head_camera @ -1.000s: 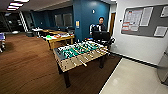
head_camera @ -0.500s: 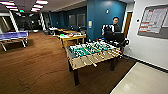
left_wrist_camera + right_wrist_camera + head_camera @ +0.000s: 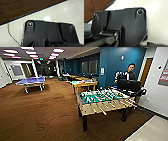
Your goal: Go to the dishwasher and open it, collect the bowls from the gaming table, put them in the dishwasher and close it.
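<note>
The dishwasher and the bowls are out of view. I look into a large game room with brown carpet [image 3: 45,114]. My left arm's dark wrist plate [image 3: 50,33] hangs over pale smooth floor [image 3: 70,13], close to the dark strip where the carpet [image 3: 22,7] begins. My right arm's dark wrist plate [image 3: 121,25] is also above pale floor [image 3: 156,18], with a corner of carpet [image 3: 95,6] beside it.
A foosball table [image 3: 105,103] with a green field stands just ahead on the right. Behind it a person [image 3: 130,72] stands at a dark monitor [image 3: 130,85]. Yellow-wood tables [image 3: 83,84] line the blue wall. A blue ping-pong table [image 3: 31,82] stands far left. A thin cable [image 3: 9,32] lies on the pale floor.
The whole head picture has shifted: the camera has turned left and come closer. The foosball table now sits further right and larger, and the ping-pong table has come further into the picture.
</note>
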You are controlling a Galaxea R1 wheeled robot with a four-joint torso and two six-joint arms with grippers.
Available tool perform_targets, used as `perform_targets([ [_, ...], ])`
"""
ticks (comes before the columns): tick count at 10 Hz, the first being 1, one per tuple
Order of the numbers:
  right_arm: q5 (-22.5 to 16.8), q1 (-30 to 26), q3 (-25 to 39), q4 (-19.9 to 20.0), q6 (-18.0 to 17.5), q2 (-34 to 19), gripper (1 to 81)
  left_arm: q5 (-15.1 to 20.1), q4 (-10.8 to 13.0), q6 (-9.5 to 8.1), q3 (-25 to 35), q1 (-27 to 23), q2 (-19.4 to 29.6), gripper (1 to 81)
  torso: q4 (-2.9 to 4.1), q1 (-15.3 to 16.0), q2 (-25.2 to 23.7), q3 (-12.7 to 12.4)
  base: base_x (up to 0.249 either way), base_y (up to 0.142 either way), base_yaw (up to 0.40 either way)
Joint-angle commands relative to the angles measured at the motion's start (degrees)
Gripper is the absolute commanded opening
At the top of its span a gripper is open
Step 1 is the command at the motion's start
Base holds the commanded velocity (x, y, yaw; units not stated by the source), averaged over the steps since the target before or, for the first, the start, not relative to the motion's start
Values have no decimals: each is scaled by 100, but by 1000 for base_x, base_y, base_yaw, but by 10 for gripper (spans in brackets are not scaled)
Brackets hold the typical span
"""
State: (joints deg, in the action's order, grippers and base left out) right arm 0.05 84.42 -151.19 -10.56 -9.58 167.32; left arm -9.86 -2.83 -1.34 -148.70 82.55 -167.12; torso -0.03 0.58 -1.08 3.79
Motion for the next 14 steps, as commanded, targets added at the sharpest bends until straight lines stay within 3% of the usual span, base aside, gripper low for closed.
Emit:
perform_targets([
  [1,-286,-298,-15,-43,18,-73,811,266,-7,2,8,-297,73,811,0,0,0,0,0,0,351],
  [6,-286,-315,-15,-43,18,-64,811,266,-7,-7,8,-297,91,811,0,0,0,0,0,0,318],
  [14,-312,-316,-41,-78,18,14,811,257,-16,-24,8,-279,100,811,0,0,0,0,0,0,27],
])
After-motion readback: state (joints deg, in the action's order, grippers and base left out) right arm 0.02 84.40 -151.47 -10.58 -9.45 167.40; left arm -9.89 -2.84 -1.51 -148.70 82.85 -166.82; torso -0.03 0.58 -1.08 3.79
